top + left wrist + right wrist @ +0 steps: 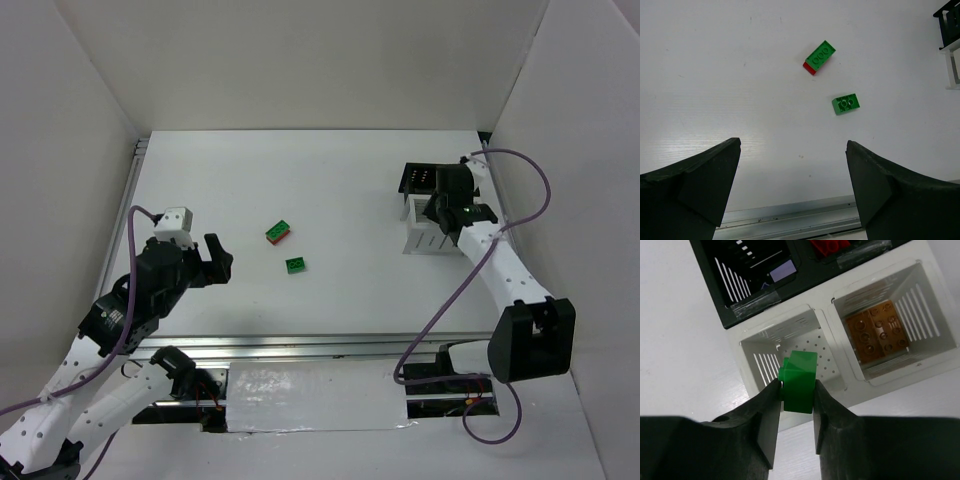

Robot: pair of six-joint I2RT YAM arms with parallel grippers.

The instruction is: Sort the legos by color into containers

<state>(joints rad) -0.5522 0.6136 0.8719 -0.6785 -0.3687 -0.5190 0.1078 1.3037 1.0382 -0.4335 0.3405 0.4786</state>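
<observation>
My right gripper (796, 390) is shut on a green lego (800, 382), hanging over the left compartment of the white container (826, 315). That container's right compartment holds an orange-brown lego (879, 337). In the black container (715, 275) behind it lie a lavender lego (781, 271) and a red lego (830, 245). On the table lie a green-on-red stack (279, 232) and a single green lego (296, 265). My left gripper (215, 258) hovers open to their left, with nothing between its fingers. Both loose legos also show ahead of the left gripper (793, 145): the stack (819, 56) and the green lego (846, 103).
White walls enclose the table on three sides. A metal rail (300, 348) runs along the near edge. Both containers sit at the far right, the black container (418, 178) behind the white container (425, 240), with the right gripper (440, 215) above them.
</observation>
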